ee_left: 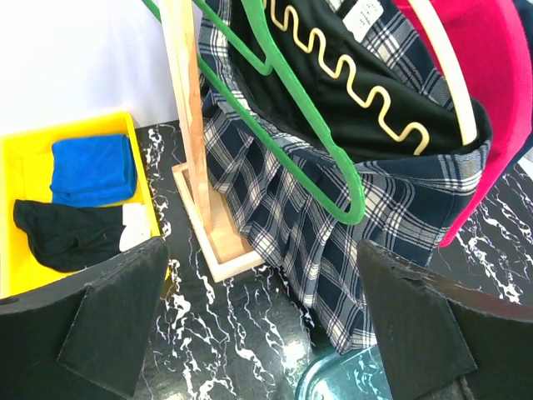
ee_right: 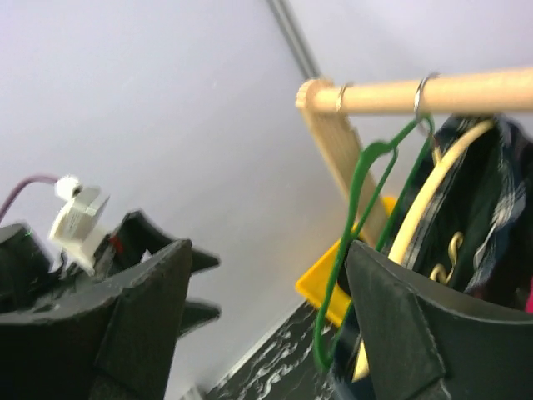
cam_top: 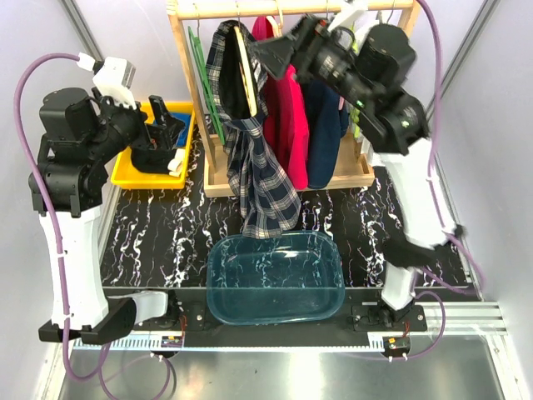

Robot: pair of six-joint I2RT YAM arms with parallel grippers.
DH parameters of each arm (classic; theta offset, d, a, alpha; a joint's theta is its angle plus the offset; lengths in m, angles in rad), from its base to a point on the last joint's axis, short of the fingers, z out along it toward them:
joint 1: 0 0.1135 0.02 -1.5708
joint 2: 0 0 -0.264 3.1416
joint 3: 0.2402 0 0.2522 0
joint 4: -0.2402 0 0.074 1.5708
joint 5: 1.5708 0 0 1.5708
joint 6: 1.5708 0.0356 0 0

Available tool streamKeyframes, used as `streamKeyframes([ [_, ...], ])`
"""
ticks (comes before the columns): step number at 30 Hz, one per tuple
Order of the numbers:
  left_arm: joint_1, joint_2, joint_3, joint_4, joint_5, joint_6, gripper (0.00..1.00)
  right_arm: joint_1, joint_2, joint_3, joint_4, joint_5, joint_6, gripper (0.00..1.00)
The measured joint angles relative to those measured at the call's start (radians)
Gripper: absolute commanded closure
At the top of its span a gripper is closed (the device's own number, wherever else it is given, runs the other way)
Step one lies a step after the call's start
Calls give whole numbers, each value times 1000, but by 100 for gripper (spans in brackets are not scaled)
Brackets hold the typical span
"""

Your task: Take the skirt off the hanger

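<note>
— Up at the rail (cam_top: 225,8), where do we stand with the right gripper (cam_top: 265,52)?

— We have its jaws spread wide and holding nothing. Its tips point to our left, at the plaid skirt (cam_top: 258,183), and in the wrist view a green hanger (ee_right: 341,250) runs just beside one finger.

— And the skirt (cam_top: 325,146)?

— We see it hanging on the rack (cam_top: 354,177), to the left of the red T-shirt (cam_top: 287,125). Its long axis runs straight down, waist at the rail and hem near the base. So it lies ahead of those tips.

— Can we see the hanger?

— Yes. It is the cream one at the rail, inside the waist.

— Which arm do we count on?

— The right one, we judge, since it is near the skirt. Our left gripper (cam_top: 166,125) hovers released and empty over the yellow bin (cam_top: 137,171), well apart.
</note>
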Motion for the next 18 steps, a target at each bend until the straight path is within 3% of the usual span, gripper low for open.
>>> streamKeyframes([
  [3, 0, 9, 0, 0, 0, 3, 1, 1, 155, 211, -28, 31, -61, 25],
  [11, 0, -3, -68, 7, -4, 20, 1, 97, 267, 148, -99, 261, -279, 33],
  [15, 0, -5, -88, 9, -5, 21, 1, 140, 308, 140, -116, 316, -340, 41],
  [18, 0, -15, -109, 17, -5, 21, 1, 145, 318, 140, -116, 355, -375, 53],
])
